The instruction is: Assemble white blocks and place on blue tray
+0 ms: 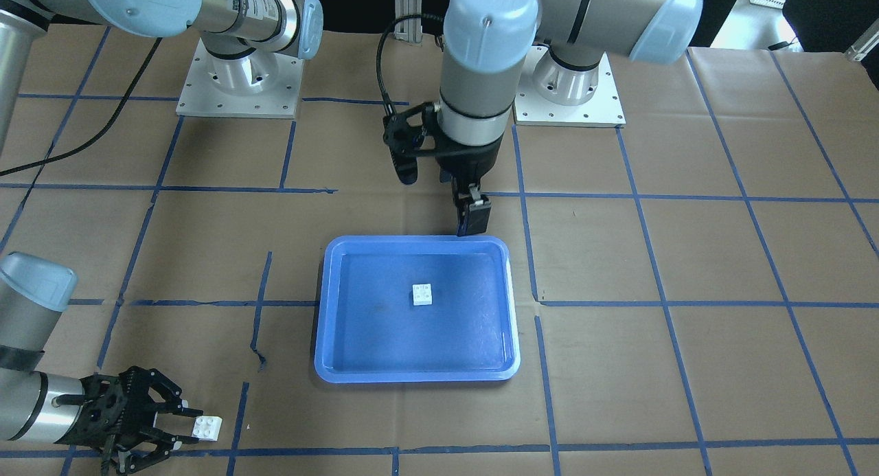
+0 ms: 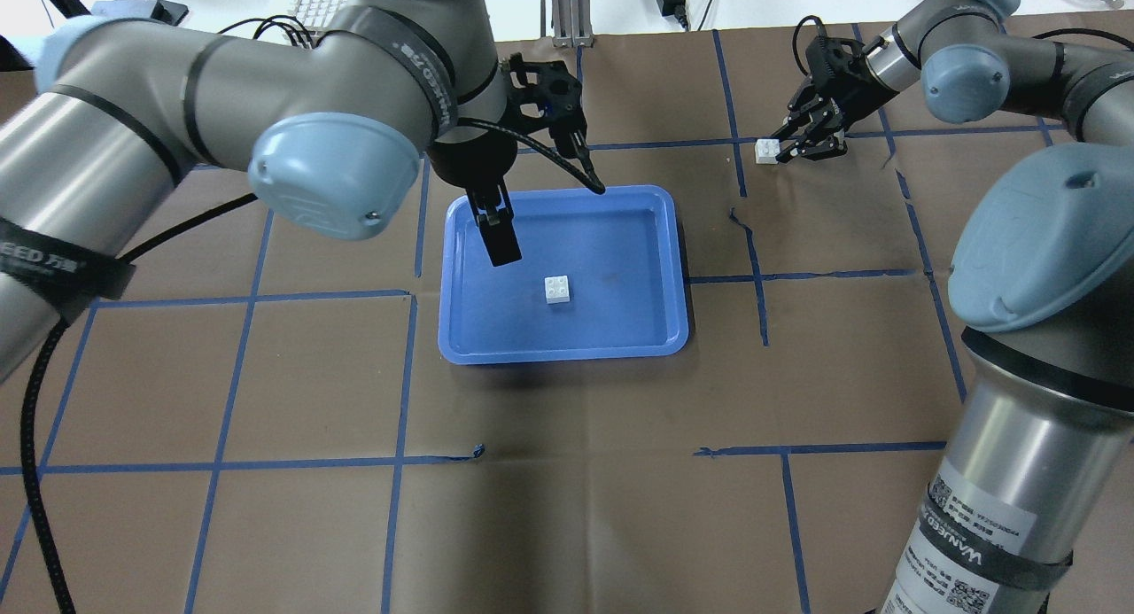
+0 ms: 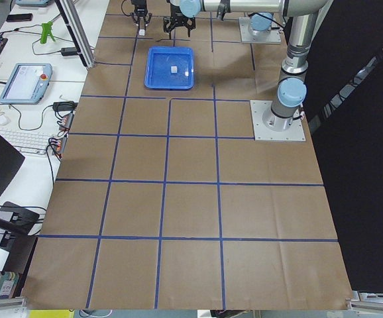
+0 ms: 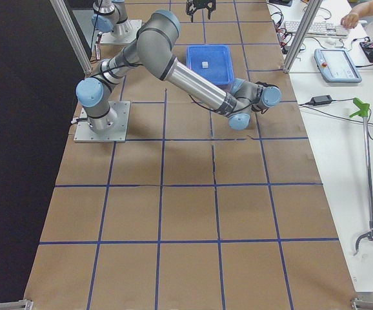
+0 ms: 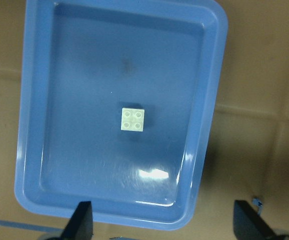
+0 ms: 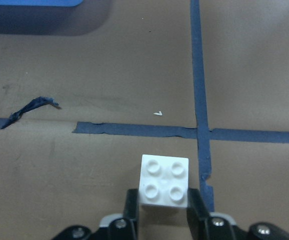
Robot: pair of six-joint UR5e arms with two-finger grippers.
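Observation:
One white block (image 2: 557, 289) lies studs up near the middle of the blue tray (image 2: 567, 355), also in the left wrist view (image 5: 133, 119) and the front view (image 1: 422, 294). My left gripper (image 2: 500, 251) hangs open and empty above the tray; its fingertips (image 5: 82, 220) stand wide apart. My right gripper (image 2: 784, 149) is out on the table well to the right of the tray, shut on the second white block (image 6: 164, 181), low over the paper (image 1: 207, 428).
The brown paper table carries a blue tape grid (image 2: 762, 277) with a torn tape end (image 6: 32, 107) near the right gripper. Two arm base plates (image 1: 237, 91) stand at the robot side. A black cable (image 2: 35, 437) trails along the left arm.

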